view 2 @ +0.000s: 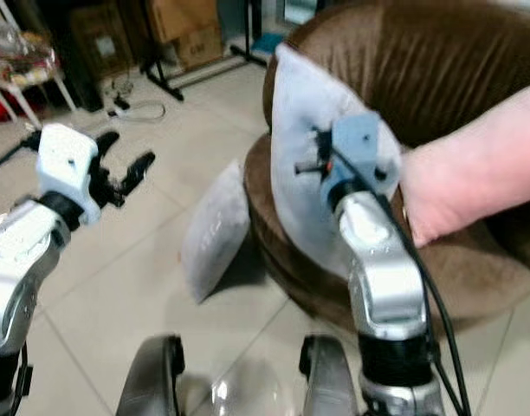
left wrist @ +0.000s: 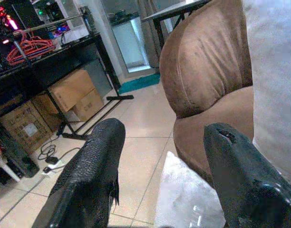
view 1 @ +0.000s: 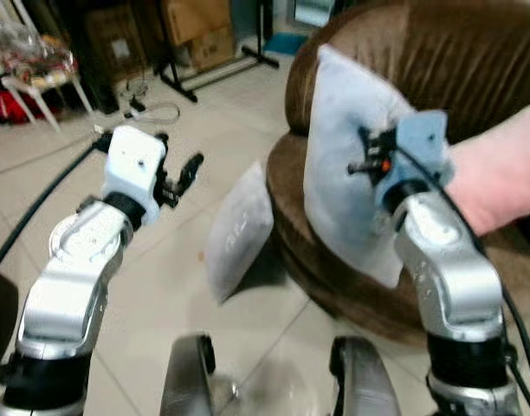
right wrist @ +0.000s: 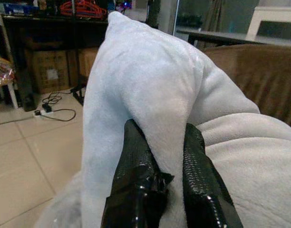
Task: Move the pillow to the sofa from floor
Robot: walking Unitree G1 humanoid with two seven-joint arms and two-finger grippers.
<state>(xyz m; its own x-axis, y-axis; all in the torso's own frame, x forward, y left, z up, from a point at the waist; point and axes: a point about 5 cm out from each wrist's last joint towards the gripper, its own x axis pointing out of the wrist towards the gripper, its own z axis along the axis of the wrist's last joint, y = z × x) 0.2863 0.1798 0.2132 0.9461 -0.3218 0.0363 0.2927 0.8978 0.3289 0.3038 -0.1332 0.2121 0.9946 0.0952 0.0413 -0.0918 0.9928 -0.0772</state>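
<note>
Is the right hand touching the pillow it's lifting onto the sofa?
Touching. The right wrist view shows the right hand with both black fingers pinching a fold of the pillow between them.

The sofa point(view 1: 473, 78) stands on the right. A pillow point(view 1: 347, 156) stands up on the sofa's front edge, with the right gripper point(right wrist: 164, 156) pinching it. A second pillow point(view 1: 237, 230) leans on the floor just left of the sofa. The left gripper point(view 1: 180, 178) hangs farther left, above the floor point(view 1: 204, 130). Boxes point(view 1: 196, 30) sit behind.
</note>
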